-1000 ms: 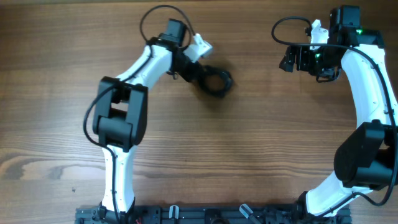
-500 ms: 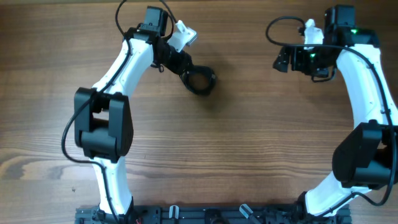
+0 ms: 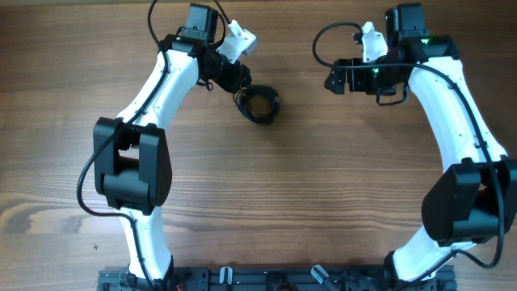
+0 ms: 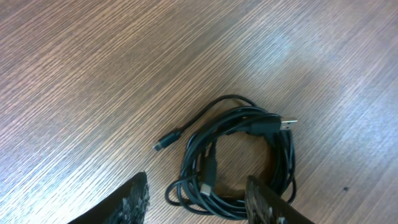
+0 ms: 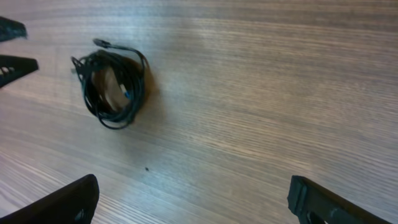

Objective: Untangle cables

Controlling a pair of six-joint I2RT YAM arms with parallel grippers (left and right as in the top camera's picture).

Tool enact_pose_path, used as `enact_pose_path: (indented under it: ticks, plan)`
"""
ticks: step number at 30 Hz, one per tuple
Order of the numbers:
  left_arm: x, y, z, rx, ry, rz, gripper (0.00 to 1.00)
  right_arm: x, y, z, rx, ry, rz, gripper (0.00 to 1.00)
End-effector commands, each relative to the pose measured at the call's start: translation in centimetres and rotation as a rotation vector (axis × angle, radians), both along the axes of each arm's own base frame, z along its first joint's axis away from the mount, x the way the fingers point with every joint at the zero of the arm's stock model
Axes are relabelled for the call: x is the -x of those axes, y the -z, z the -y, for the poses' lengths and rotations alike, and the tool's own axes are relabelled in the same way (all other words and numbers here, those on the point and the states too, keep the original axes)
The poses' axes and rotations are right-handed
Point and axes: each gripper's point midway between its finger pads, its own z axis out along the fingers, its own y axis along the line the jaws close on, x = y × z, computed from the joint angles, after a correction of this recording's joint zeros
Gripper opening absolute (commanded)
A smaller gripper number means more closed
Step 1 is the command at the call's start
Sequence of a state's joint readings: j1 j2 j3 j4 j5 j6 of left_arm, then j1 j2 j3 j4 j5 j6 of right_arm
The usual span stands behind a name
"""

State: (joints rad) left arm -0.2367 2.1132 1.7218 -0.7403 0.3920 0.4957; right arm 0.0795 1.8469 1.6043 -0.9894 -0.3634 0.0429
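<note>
The cables [image 3: 260, 104] lie on the wooden table as one black coil of several loops. In the left wrist view the cables [image 4: 239, 155] show a USB plug at the right and a small plug on a loose end at the left. My left gripper [image 4: 199, 210] is open, and the near edge of the coil lies on the table below its raised fingers [image 4: 134, 202]. From above, the left gripper [image 3: 241, 86] sits just up-left of the coil. My right gripper [image 3: 333, 78] is wide open to the right of the coil, apart from it. Its wrist view shows the cables [image 5: 112, 87] far ahead and the right gripper [image 5: 196, 205] with nothing in it.
The wooden table [image 3: 339, 186] carries nothing else near the coil. The tips of the left gripper's fingers [image 5: 13, 65] show at the right wrist view's left edge. Both arm bases stand at the table's front edge [image 3: 266, 279].
The left arm dragged the coil left, then its jaws opened and let the coil go. The right arm has swung left, closer to the coil.
</note>
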Motion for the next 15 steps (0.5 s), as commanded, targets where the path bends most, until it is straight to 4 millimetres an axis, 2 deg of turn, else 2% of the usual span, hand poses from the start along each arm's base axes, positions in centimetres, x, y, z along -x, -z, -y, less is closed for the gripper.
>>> enact_pose_path:
  ticks: [1, 7, 12, 15]
  plan:
    - [-0.9, 0.6, -1.4, -0.077, -0.047, 0.020, 0.50, -0.5, 1.2, -1.3, 0.032, 0.053, -0.014, 1.00]
    - [-1.7, 0.9, -3.2, -0.145, -0.145, 0.024, 0.50, -1.9, 1.2, -2.8, 0.133, 0.091, 0.062, 1.00]
    - [-1.3, 1.2, -2.7, -0.119, -0.127, 0.005, 0.47, -1.7, 1.4, -2.4, 0.138, 0.099, 0.049, 1.00]
    - [-0.3, 1.6, -1.3, -0.059, -0.043, -0.028, 0.45, -1.9, 1.6, -1.3, 0.181, 0.156, 0.046, 1.00]
